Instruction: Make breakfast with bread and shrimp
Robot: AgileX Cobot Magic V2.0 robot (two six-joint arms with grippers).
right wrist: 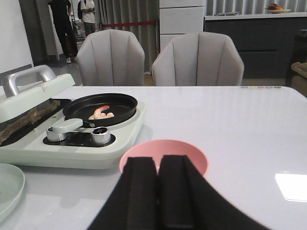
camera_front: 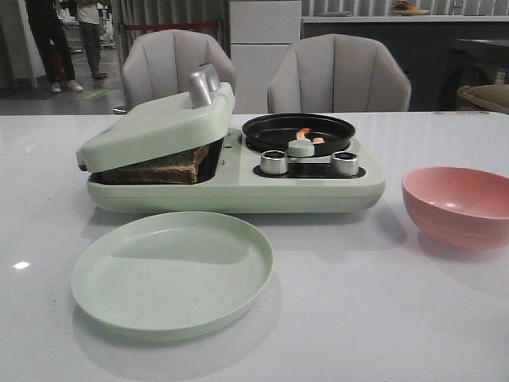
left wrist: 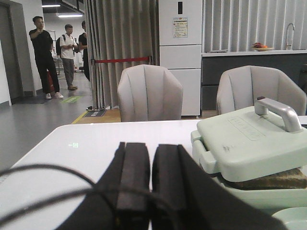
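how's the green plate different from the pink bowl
The plate is pale green, wide and shallow; the bowl is pink, narrower and deep. The plate sits in front of the cooker's lidded side, the bowl off to the cooker's right. Both are round, look empty and rest on the table.

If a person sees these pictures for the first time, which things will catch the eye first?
Probably the pale green breakfast machine at the table's middle: its lid rests tilted on the bread, and the shrimp lies in the black pan on its right side. Next, the empty green plate in front and the pink bowl at the right.
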